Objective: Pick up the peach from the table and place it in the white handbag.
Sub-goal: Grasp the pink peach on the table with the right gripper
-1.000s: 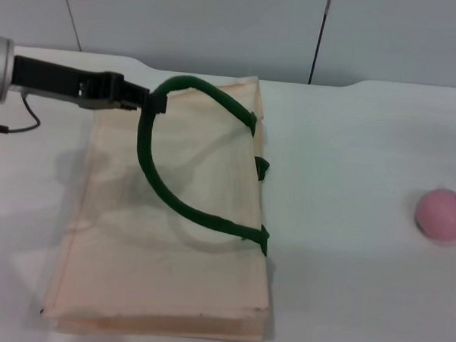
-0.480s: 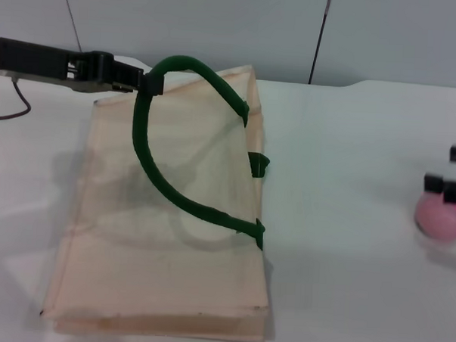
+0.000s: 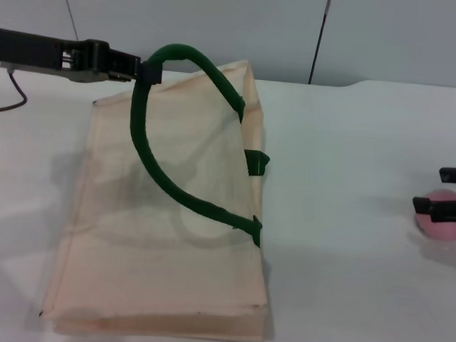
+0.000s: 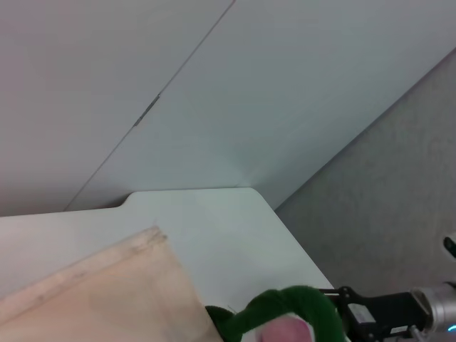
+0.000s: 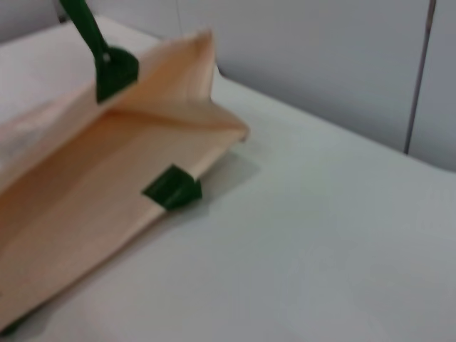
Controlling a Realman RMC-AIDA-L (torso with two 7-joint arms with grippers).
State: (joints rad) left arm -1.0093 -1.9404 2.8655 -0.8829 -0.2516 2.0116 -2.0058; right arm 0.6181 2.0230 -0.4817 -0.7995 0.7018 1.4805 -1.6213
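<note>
Left hand (image 3: 145, 67) clenched on green handle (image 3: 149, 156), right hand (image 3: 443, 192) open above peach (image 3: 442, 218)

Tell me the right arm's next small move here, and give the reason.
Probably lower the right gripper around the peach before any lift. In the head view its two dark fingers sit apart, one over the pink fruit at the table's right edge and one beyond it, so it looks near but not yet in place. The left gripper already holds the green handle up, and the white handbag has its mouth lifted open.
</note>
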